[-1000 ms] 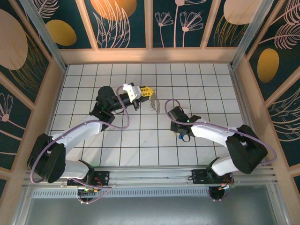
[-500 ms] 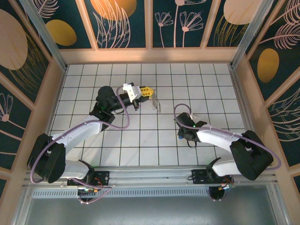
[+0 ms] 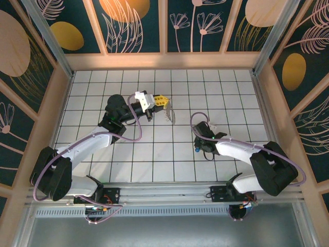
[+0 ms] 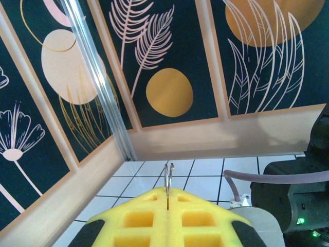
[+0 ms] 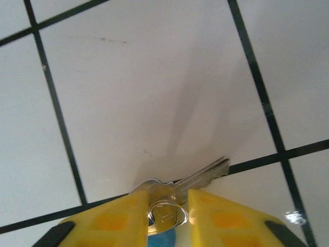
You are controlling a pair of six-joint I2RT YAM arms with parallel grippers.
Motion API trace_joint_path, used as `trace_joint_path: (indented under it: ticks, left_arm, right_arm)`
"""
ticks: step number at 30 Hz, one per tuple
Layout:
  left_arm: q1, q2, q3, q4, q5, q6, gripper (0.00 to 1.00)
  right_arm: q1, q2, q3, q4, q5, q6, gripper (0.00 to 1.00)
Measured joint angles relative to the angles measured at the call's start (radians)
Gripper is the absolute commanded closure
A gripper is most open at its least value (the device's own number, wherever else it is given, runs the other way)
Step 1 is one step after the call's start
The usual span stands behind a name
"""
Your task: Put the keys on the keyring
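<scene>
1. Keyring (image 3: 168,114): there is one, a pale loop hanging just above the middle of the top view. It sits at the tip of the left gripper (image 3: 161,100).
2. Left arm (image 3: 87,144): it runs from the lower left of the top view up towards the middle. Its two yellow pads are pressed together on the keyring.
3. In the left wrist view, the two pads (image 4: 139,221) fill the bottom edge and meet with no gap. The left gripper (image 4: 168,198) pinches the keyring (image 4: 168,177), which rises edge-on from the seam as a thin metal sliver at the frame's lower middle.
4. Key (image 3: 196,151): one blue speck shows on the floor (image 3: 154,154), right of and below the middle of the top view. It is well apart from the keyring and right at the right gripper (image 3: 198,147).
5. Right arm (image 3: 241,149): it reaches in from the lower right, its wrist bent down over the key.
6. In the right wrist view, the right gripper (image 5: 167,206) has two yellow pads (image 5: 113,221) at the bottom edge, one on each side of the key (image 5: 203,176).
7. The silver blade points to the right and slightly up, lying on a dark grout line. One blue head shows at the bottom middle.
8. The blade tip looks doubled; I cannot tell whether a second key lies under it.
9. The right jaws stand close about the key's head, a narrow gap apart; I cannot tell whether they actually pinch it.
</scene>
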State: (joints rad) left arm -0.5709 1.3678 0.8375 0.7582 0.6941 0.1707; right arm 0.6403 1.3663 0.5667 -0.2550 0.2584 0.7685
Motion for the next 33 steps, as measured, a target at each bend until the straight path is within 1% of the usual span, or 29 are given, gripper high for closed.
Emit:
trace_joint_path:
  ticks: [5,10,11,13,16,17,21,23,28,33]
  left_arm:
    - [0.0,0.0,0.0,0.0,0.0,0.0,1.0]
    - [0.0,0.0,0.0,0.0,0.0,0.0,1.0]
    - [0.0,0.0,0.0,0.0,0.0,0.0,1.0]
    - [0.0,0.0,0.0,0.0,0.0,-0.001,1.0]
    - [0.0,0.0,0.0,0.0,0.0,-0.005,1.0]
    - [0.0,0.0,0.0,0.0,0.0,-0.007,1.0]
    - [0.0,0.0,0.0,0.0,0.0,-0.008,1.0]
    - [0.0,0.0,0.0,0.0,0.0,-0.008,1.0]
    - [0.0,0.0,0.0,0.0,0.0,-0.008,1.0]
    - [0.0,0.0,0.0,0.0,0.0,-0.008,1.0]
  right_arm:
    - [0.0,-0.002,0.001,0.032,-0.026,-0.01,0.89]
    - [0.0,-0.04,0.002,0.048,-0.044,-0.011,0.9]
    - [0.0,-0.05,0.002,0.048,-0.044,-0.011,0.9]
    - [0.0,-0.066,0.003,0.049,-0.044,-0.011,0.84]
    - [-0.003,-0.079,0.003,0.049,-0.043,-0.011,0.83]
    - [-0.005,-0.08,0.003,0.049,-0.043,-0.011,0.81]
    - [-0.016,-0.081,0.001,0.05,-0.044,-0.01,0.67]
    - [-0.02,-0.081,-0.005,0.051,-0.047,-0.013,0.64]
    - [-0.027,-0.072,-0.02,0.06,-0.059,-0.017,0.65]
    - [-0.027,-0.038,-0.02,0.088,-0.082,-0.031,0.7]
